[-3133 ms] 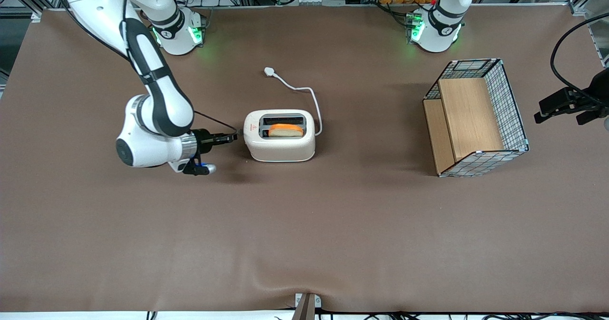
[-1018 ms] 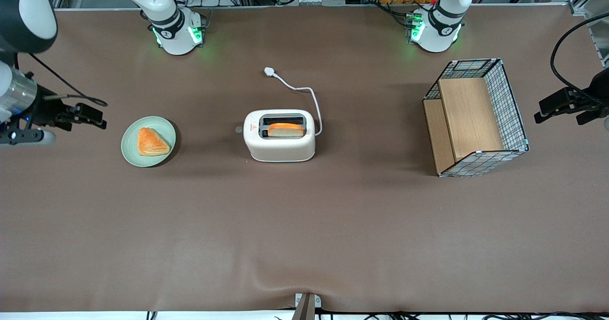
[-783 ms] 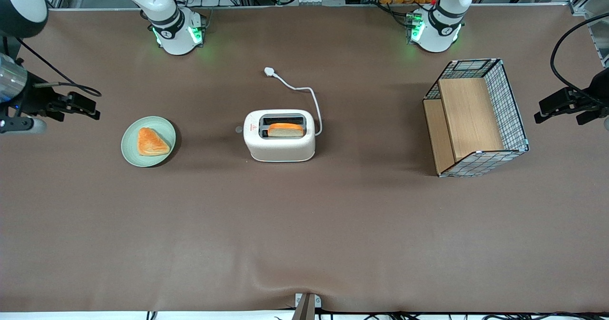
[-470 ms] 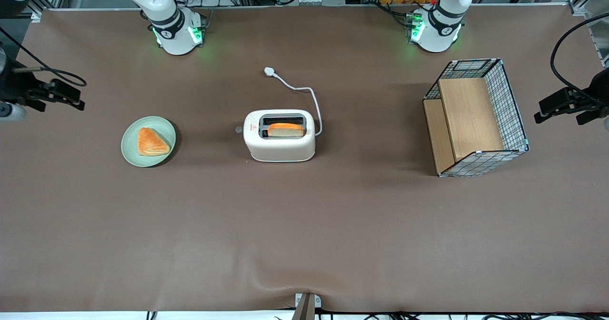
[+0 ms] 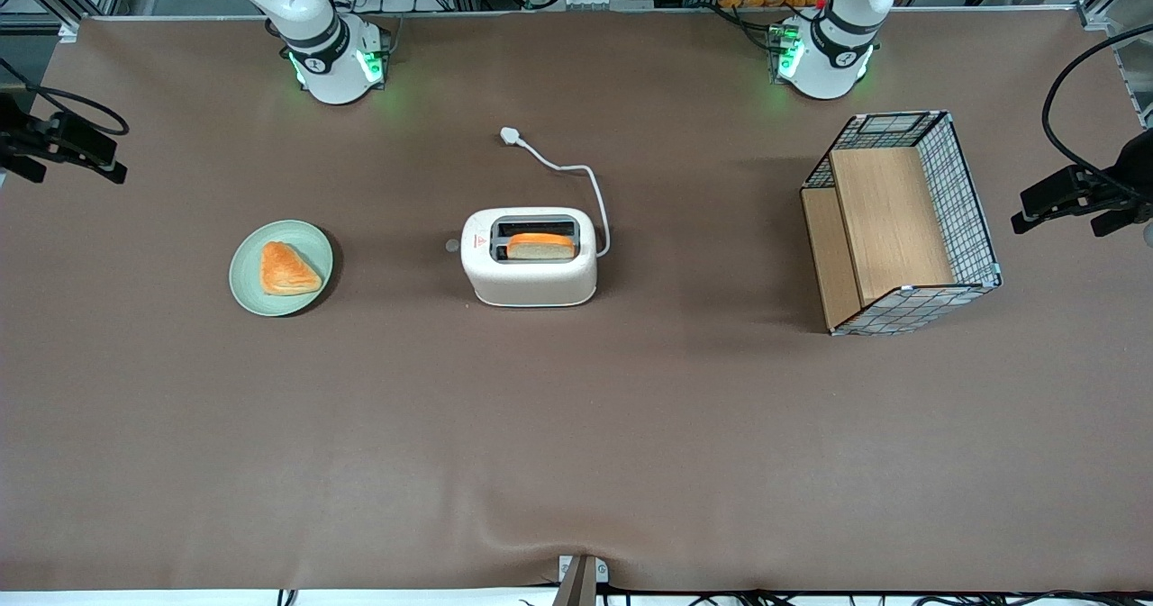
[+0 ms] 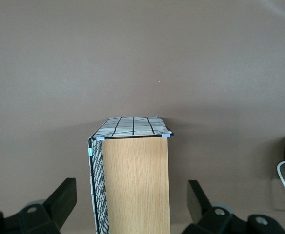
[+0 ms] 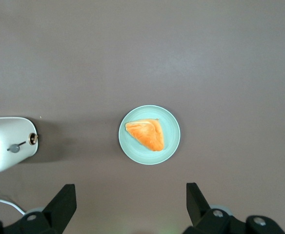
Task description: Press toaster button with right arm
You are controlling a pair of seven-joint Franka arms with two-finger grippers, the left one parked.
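The cream-white toaster (image 5: pixel 530 268) stands mid-table with a slice of bread (image 5: pixel 540 246) in one slot. Its small grey button (image 5: pixel 452 246) sticks out of the narrow end that faces the working arm's end of the table. The right arm's gripper (image 5: pixel 113 158) hangs at that end of the table, well away from the toaster and farther from the front camera than the plate. In the right wrist view the gripper (image 7: pixel 130 195) is open and empty, high above the table, and the toaster (image 7: pixel 3 146) and its button (image 7: pixel 14 147) show.
A green plate (image 5: pixel 243 273) with a pastry (image 5: pixel 288 268) lies between gripper and toaster; it also shows in the right wrist view (image 7: pixel 172 141). The white cord ends in a plug (image 5: pixel 511 136). A wire-and-wood basket (image 5: pixel 901 219) lies toward the parked arm's end.
The gripper has drawn back from the toaster's button end toward the working arm's end of the table and away from the front camera, uncovering the plate. The toaster has not moved.
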